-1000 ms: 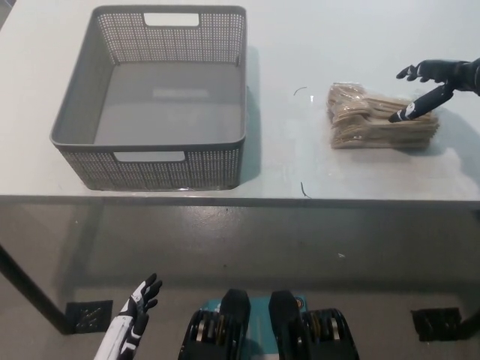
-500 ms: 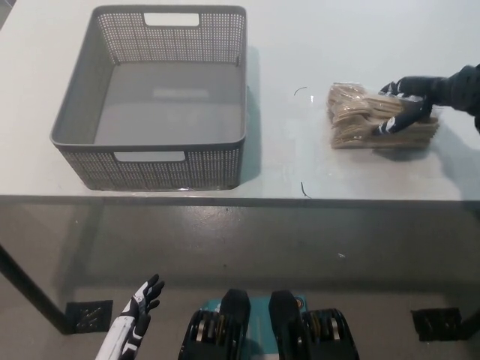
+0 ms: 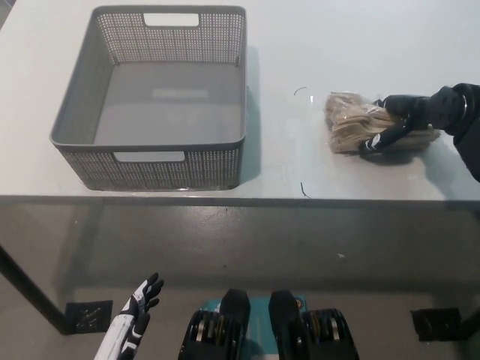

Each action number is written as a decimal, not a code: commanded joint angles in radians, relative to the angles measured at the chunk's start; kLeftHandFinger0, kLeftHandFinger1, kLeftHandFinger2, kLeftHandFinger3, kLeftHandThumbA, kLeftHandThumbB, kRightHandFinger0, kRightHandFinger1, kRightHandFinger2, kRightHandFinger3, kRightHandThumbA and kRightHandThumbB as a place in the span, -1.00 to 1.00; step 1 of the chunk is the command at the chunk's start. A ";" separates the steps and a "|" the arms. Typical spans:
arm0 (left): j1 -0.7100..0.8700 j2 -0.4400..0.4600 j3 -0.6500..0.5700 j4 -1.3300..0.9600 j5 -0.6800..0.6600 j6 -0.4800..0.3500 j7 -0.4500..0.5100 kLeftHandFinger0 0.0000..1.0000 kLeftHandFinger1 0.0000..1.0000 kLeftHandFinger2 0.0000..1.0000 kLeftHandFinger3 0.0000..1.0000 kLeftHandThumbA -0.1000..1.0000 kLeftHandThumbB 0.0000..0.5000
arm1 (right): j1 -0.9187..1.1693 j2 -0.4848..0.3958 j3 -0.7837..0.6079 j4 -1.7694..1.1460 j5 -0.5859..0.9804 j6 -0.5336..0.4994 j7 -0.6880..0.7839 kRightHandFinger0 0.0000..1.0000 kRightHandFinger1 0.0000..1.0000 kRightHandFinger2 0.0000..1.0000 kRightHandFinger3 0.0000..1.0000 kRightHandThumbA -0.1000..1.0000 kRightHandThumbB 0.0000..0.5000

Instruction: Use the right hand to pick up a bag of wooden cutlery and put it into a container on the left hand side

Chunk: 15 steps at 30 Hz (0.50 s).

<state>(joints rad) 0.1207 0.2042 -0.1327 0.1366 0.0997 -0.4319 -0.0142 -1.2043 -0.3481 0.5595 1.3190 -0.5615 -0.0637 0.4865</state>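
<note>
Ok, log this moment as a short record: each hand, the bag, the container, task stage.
right hand: open, fingers at the right part of the bag of wooden cutlery
bag of wooden cutlery: lying on the table, right of the container
container: grey perforated basket, nothing in it
left hand: open, low at lower left, below the table edge
task stage: bag not yet gripped or lifted
</note>
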 commanded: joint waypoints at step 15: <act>-0.040 0.010 0.020 -0.021 0.000 -0.038 0.002 1.00 1.00 1.00 1.00 1.00 -0.49 | 0.012 0.011 -0.041 0.047 0.008 -0.103 -0.446 -1.00 -0.07 0.65 0.73 -1.00 -0.46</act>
<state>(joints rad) 0.1042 0.2041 -0.1259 0.1375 0.0999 -0.4316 -0.0149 -1.1903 -0.3285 0.5534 1.3642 -0.5646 -0.0823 0.2948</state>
